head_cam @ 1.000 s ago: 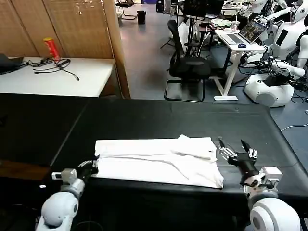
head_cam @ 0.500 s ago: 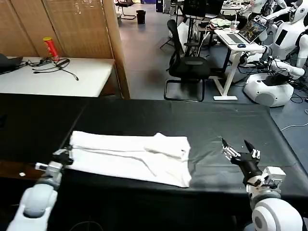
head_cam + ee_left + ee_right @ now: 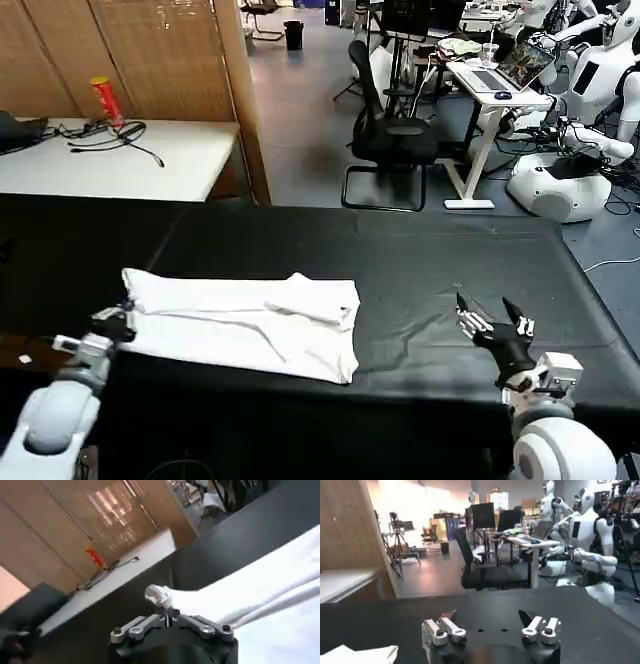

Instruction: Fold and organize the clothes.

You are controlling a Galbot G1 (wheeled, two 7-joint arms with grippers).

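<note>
The white T-shirt (image 3: 245, 322) lies folded on the black table (image 3: 420, 260), toward its left side. The left gripper (image 3: 112, 325) is closed on the shirt's left edge. The right gripper (image 3: 492, 318) hovers wide open, holding nothing, well apart from the shirt

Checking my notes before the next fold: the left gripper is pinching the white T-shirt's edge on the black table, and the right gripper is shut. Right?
Not quite. The right gripper is open, fingers spread above the black table, as the right wrist view shows. The left gripper does pinch the white T-shirt.
</note>
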